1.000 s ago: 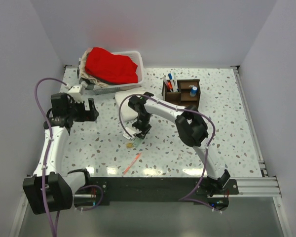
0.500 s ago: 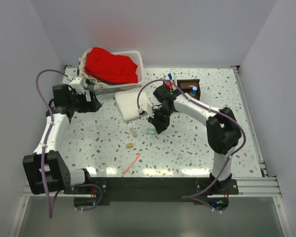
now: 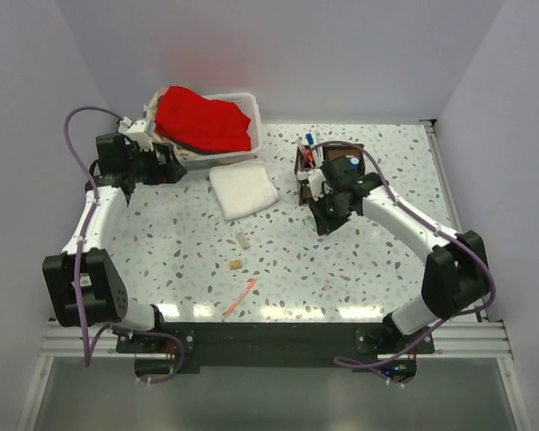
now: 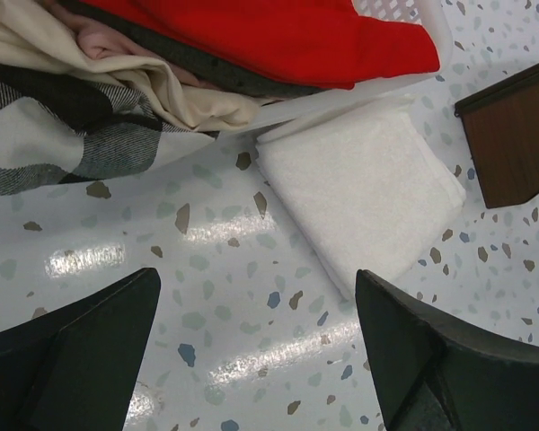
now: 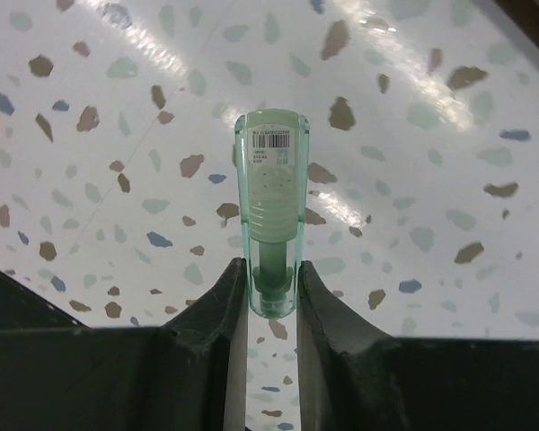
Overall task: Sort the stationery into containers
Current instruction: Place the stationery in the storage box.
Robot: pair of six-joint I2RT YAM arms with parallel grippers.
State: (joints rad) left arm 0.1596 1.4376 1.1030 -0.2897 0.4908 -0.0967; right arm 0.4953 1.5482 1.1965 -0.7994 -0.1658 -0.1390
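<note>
- Looking down the wrist camera, the right claw (image 5: 271,280) is pinched nearly closed on a see-through green marker (image 5: 271,197). It only has the bottom end, so most of the barrel sticks out past the fingertips (image 5: 229,292).
- I say marker, but with that barcode label it could be a glue stick, hard to tell.
- From above, that claw hangs over the table (image 3: 162,242) just in front of the organizer (image 3: 303,166), not over a slot yet.
- The left claw (image 4: 256,296) is wide open with nothing in it, parked near the white cloth (image 4: 359,189) and the basket (image 3: 256,117).
- A beige block (image 3: 242,239), a smaller tan block (image 3: 236,264) and a red pen (image 3: 241,297) lie loose mid-table, so I reckon the sort is far from done.
- What could go wrong:
- With such a short grip on the end, the marker could pivot or slip out if the wrist swings fast.
- The slots look narrow and one already holds pens (image 3: 311,148), so coming in tilted could catch the rim or jam against them.
- Pushing down on a snagged marker could shove or tip the organizer.
- Letting go too early drops it on the table, where it may roll.
</note>
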